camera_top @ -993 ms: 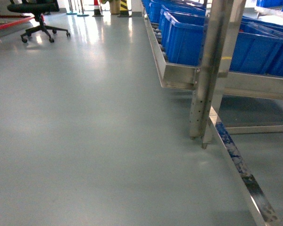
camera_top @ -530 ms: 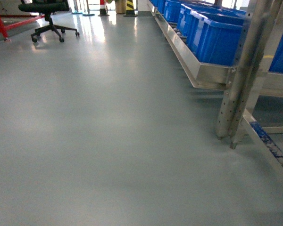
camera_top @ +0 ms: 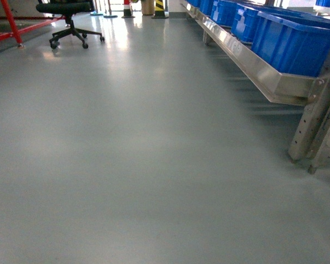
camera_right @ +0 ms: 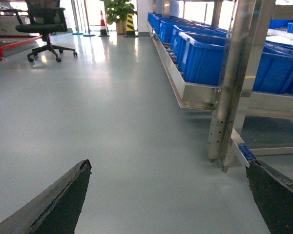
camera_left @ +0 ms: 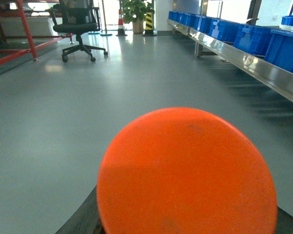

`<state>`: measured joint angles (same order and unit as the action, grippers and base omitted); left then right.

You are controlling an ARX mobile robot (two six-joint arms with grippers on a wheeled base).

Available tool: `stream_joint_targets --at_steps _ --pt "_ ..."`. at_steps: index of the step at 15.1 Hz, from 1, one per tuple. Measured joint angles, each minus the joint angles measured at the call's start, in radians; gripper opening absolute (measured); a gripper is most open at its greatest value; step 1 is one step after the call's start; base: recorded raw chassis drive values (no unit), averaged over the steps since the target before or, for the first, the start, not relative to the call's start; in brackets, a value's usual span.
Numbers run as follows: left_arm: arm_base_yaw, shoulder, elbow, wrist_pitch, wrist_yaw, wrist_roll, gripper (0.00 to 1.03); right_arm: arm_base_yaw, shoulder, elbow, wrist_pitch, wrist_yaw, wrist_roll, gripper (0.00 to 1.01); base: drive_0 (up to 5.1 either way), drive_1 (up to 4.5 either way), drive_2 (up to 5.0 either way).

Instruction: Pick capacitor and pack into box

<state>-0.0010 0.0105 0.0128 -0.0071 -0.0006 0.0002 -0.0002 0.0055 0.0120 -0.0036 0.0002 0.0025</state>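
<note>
Office chair [camera_top: 70, 22] and blue bins [camera_top: 289, 33] flank grey floor [camera_top: 143, 165].

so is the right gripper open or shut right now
Open: in the right wrist view the right gripper's two dark fingers stand wide apart, bare floor between.

Office chair [camera_top: 70, 22], blue bins [camera_top: 289, 38] (racked).

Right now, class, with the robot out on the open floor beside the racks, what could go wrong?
1. The orange capacitor fills the left wrist view; its grip is hidden, so a jolt might drop it.
2. The rack legs stand close on the right; the base could clip them.
3. No pink tub shows, so packing must wait.
</note>
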Motion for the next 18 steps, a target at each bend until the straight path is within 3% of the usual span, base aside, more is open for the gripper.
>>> stream_joint_targets --at_steps 18 --pt "0.000 0.000 0.000 0.000 0.000 0.000 0.44 0.000 0.000 0.000 -0.001 0.000 0.000 0.98 -5.0 2.44 2.4"
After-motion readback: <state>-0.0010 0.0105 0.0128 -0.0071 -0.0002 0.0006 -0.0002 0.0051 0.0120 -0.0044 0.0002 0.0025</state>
